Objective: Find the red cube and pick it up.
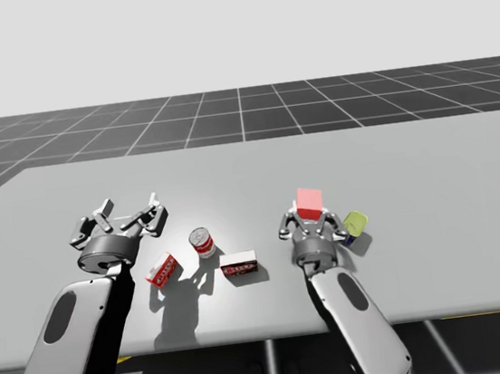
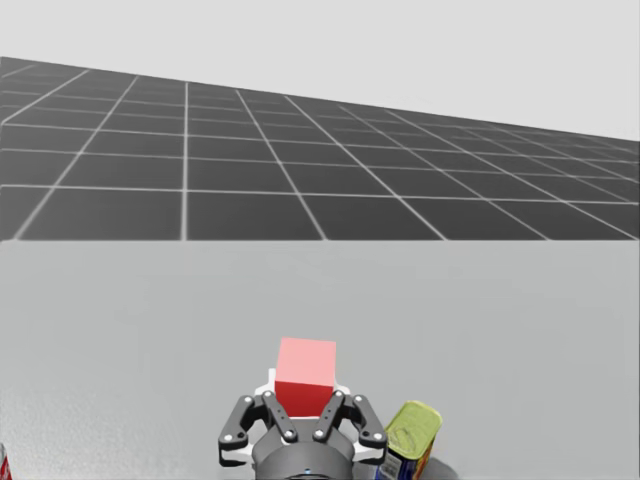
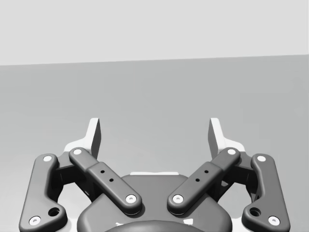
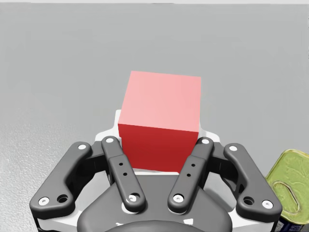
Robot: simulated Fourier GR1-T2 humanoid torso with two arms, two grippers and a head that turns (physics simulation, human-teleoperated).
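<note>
gripping the red cube point(image 4: 161, 121) in the right tool point(image 4: 161, 145), one finger pressed on each side. sticking out ahead of the fingers, with a pale top face and a darker red front. sitting over the right half of the grey surface point(image 1: 411, 158) in the high view. cannot tell if up off the surface or touching it.

holding the left tool point(image 3: 154, 133) wide open, fingers far apart, with bare surface between and ahead of them. resting over the left half of the surface, well apart from the cube.

standing just beside the right tool, on its right: a yellow-topped can point(image 4: 289, 179), tipped a little. lying between the two arms: a small red and white can point(image 1: 203, 241), upright, with two red and white boxes near it, one point(image 1: 163, 270) to its left and one point(image 1: 238, 263) to its right, nearer the front edge.
</note>
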